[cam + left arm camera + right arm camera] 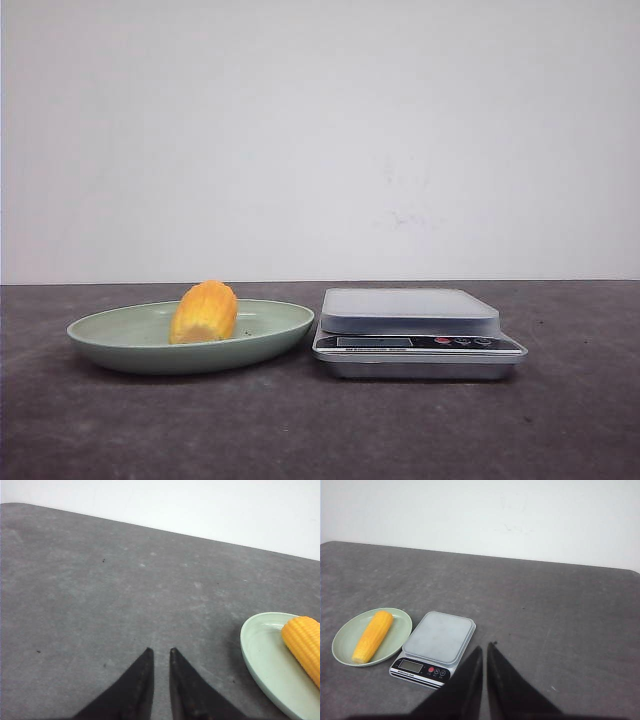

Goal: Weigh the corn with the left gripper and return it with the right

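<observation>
The corn (204, 313) lies flat in the green dish (120, 340), just left of the scale (410, 333), its long axis running slantwise from near to far. Both the left gripper (160, 652) and right gripper (485, 647) hover over bare table (560, 420) with tips nearly together, holding nothing.

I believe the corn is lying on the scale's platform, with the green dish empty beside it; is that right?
Not quite. The corn lies in the green dish, and the scale beside it has a bare platform. The right wrist view shows this plainly; the front view agrees.
</observation>
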